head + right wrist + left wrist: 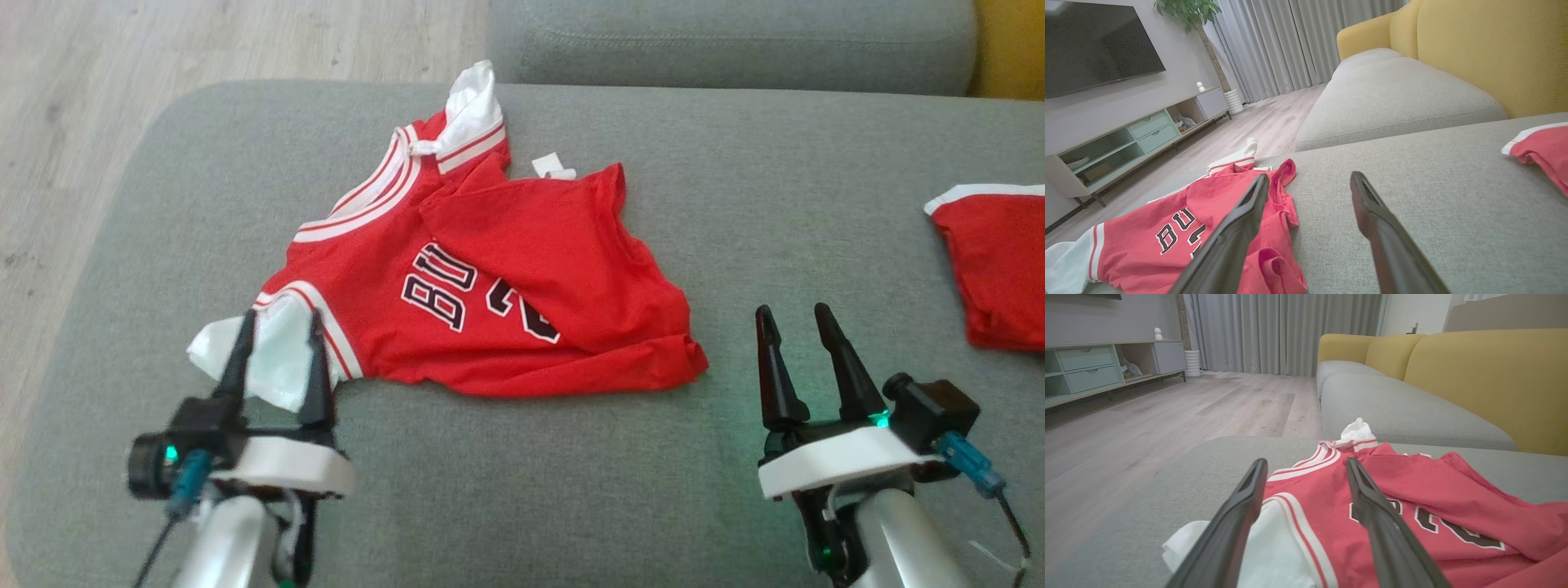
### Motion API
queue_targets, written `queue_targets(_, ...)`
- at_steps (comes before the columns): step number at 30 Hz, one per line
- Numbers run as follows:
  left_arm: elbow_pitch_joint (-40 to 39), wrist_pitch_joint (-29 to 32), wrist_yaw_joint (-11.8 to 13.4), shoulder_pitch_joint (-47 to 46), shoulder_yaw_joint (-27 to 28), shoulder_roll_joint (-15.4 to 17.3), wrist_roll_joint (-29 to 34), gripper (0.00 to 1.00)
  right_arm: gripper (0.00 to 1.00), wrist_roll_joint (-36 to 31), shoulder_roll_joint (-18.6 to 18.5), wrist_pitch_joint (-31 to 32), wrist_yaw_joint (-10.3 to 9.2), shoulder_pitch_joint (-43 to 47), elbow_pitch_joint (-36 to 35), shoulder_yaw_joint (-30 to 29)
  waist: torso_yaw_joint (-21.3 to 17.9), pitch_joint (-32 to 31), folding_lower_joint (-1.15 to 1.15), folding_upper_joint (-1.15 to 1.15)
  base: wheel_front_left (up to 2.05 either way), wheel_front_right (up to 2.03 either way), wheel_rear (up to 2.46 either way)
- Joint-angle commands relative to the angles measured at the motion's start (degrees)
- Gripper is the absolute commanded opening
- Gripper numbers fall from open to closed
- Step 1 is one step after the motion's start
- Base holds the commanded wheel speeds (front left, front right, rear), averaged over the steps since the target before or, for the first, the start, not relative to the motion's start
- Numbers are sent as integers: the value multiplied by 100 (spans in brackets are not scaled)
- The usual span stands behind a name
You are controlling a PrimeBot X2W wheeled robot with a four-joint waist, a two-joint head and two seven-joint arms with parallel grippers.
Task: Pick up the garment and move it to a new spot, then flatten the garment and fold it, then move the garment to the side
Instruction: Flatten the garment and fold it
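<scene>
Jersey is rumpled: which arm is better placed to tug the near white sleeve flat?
Left, probably. The left gripper stands open astride the white sleeve; the right gripper hangs over bare cushion beyond the hem of the jersey.

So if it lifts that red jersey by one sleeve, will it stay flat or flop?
Probably flop: the red jersey lies creased, one side folded over itself, so it looks thin and limp. Likely light too: its far white sleeve stands in a soft peak. Pushed, it would probably bunch on the grey cushion rather than slide.
</scene>
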Motion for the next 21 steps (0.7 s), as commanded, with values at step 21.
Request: queue_targets(21,-535,-62,-267,-463,-265,-536,257,100,100,-1294,-22,1797,-4,-3003,1302,-229,1264,1183,1,0,0,0,0)
